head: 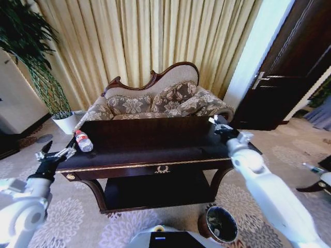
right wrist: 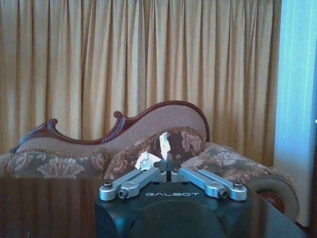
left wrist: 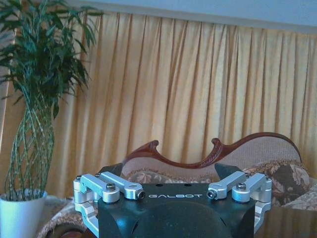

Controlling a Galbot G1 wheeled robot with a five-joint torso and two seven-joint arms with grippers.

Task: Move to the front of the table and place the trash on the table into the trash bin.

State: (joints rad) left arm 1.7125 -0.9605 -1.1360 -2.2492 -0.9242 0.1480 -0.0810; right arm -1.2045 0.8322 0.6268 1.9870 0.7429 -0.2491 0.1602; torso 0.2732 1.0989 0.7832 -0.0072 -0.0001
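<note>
Right end effector pinching white paper – bin not yet reached

Right end effector (head: 221, 126) at the table's (head: 155, 155) two o'clock grips crumpled paper (right wrist: 148, 159); left end effector (head: 54, 155) spread open by the bottle (head: 83, 140) at nine – best carry the paper low toward the trash bin (head: 221, 225), five o'clock
</note>
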